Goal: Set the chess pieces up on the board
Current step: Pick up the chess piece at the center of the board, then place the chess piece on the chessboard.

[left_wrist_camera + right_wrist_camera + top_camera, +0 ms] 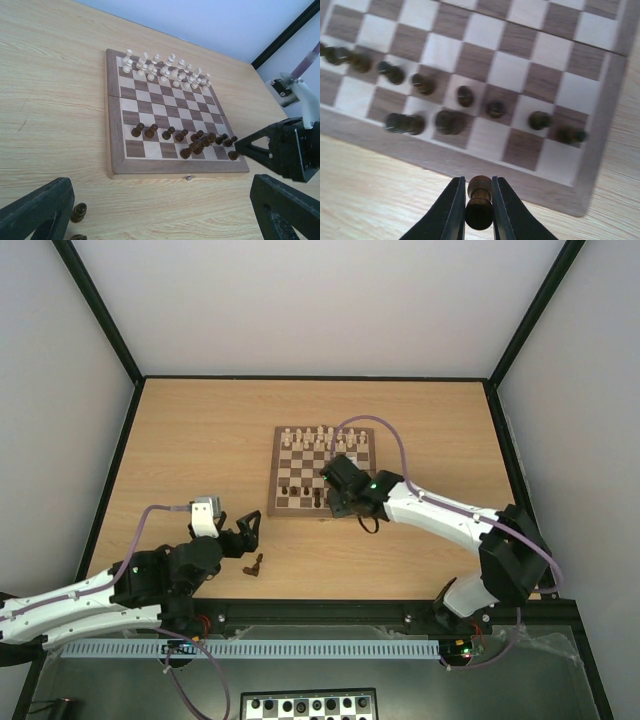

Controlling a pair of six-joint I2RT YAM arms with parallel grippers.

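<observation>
The wooden chessboard [290, 470] lies mid-table. Cream chessmen line its far rows. Several dark brown chessmen [170, 133] stand on its two near rows, also in the right wrist view [465, 96]. My right gripper [479, 212] is shut on a dark brown chessman [479, 202] and holds it above the board's near border [470, 162]; in the top view this gripper [338, 502] hovers at the board's near right edge. My left gripper [247, 537] is open over bare table, left of the board. Two loose dark chessmen [256, 565] lie by it, beside its left finger [37, 212].
A black-and-white checkered board [310, 706] sits below the table's near edge. Black frame rails [125, 440] border the table on both sides and at the back. The right arm [450, 520] stretches over the table right of the board.
</observation>
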